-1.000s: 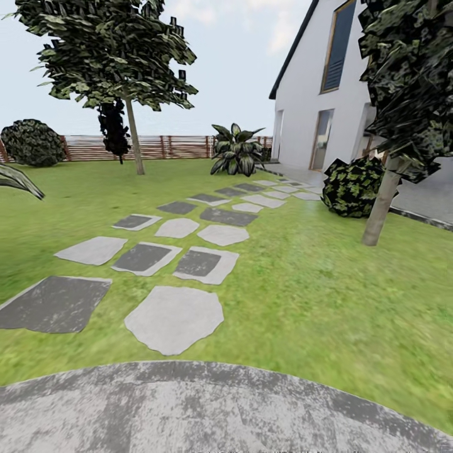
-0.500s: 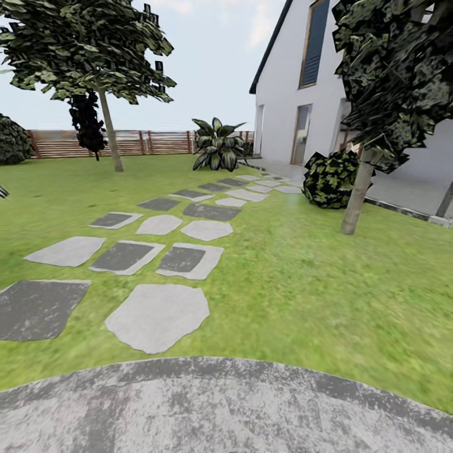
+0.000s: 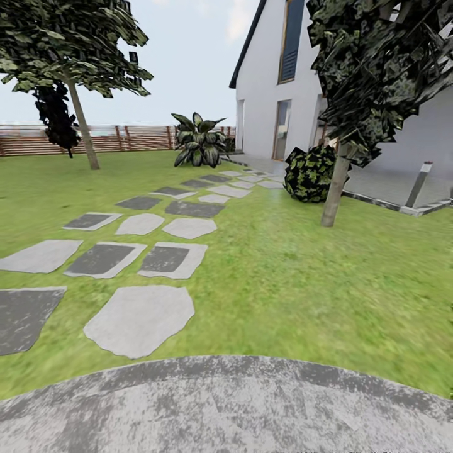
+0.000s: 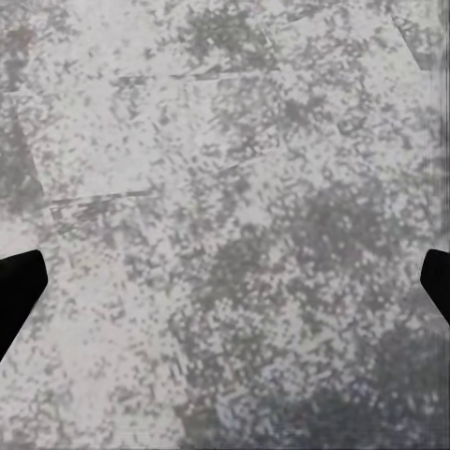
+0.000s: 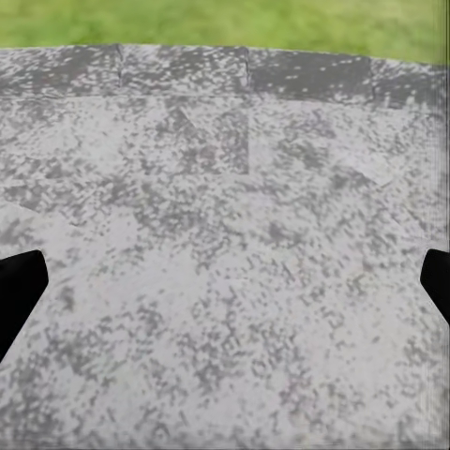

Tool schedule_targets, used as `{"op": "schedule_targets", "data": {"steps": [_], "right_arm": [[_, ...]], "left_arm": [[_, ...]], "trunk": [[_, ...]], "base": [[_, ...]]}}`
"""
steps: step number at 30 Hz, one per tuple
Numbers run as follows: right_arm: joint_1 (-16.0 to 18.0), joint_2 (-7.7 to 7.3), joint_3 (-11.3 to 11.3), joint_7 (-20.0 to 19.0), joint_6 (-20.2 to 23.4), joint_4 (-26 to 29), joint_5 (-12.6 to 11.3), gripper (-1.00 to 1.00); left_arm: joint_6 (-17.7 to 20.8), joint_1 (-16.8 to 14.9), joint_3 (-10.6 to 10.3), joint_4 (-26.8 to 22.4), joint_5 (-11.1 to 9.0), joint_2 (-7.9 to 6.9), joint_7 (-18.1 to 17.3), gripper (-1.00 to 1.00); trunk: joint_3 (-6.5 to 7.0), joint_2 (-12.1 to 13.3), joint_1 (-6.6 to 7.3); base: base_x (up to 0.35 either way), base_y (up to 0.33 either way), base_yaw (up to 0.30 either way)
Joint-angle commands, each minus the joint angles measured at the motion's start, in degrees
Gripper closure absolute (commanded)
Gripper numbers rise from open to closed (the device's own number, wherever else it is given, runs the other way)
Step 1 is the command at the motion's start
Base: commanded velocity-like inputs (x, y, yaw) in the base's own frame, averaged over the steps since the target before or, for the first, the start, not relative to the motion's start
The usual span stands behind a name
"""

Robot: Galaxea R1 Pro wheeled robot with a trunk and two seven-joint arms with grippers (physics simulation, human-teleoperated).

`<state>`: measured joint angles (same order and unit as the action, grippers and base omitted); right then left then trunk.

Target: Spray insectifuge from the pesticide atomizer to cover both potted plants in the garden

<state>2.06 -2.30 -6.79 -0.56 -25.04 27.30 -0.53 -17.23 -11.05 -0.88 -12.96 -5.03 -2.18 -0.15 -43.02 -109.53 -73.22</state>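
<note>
Looking out over the garden (image 3: 302,270), a green lawn, from the curved edge of the mottled grey patio (image 3: 220,409) lying nearest in the head view. Not finding the spray bottle or the two small potted plants anywhere in these views, so unable to say where they are.

Running away from the patio across the grass, a path of stepping stones (image 3: 139,319), some pale, some dark grey, leading toward the white house (image 3: 277,82). Standing at the far end of that path, a big leafy plant (image 3: 199,139) with striped leaves, near the house door. Closing off the lawn behind it, a brown slatted fence (image 3: 126,138). Rising on the left, a tree (image 3: 69,50) with a thin trunk; on the right, a second tree (image 3: 371,75), with a dark round bush (image 3: 309,174) just beside its trunk. Leaning on the paving beside the house, a grey lamp post (image 3: 418,184).

Hanging over the patio paving, the left gripper (image 4: 225,291) showing two black fingertips (image 4: 17,291) spread to the frame edges, released and empty. Likewise the right gripper (image 5: 225,291), fingertips (image 5: 19,291) wide apart over the paving, near the grass edge, grasping nothing.

Reading no writing, brand or label anywhere.
</note>
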Motion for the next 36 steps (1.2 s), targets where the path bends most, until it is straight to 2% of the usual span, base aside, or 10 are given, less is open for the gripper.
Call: {"op": "schedule_targets", "data": {"steps": [1, 16, 36], "right_arm": [[0.0, 0.01, -0.1, -0.1, -0.2, -0.1, 0.0, -1.00], [0.0, 0.01, -0.2, -0.1, -0.2, -0.1, 0.0, -1.00], [0.0, 0.01, -0.2, -0.1, -0.2, -0.1, -0.1, -1.00]], "left_arm": [[-0.2, 0.0, -0.1, 0.0, -0.5, -0.01, 0.0, -1.00], [-0.2, 0.0, 0.0, 0.0, -0.7, -0.10, 0.0, -1.00], [-0.2, 0.0, 0.0, 0.0, -0.7, -0.10, 0.0, -1.00]], "trunk": [[-0.13, 0.0, 0.00], [-1.19, 0.0, 0.00], [-2.35, 0.0, 0.00]], "base": [[0.162, -0.079, -0.194], [0.242, -0.149, -0.201], [0.329, -0.005, -0.234]]}}
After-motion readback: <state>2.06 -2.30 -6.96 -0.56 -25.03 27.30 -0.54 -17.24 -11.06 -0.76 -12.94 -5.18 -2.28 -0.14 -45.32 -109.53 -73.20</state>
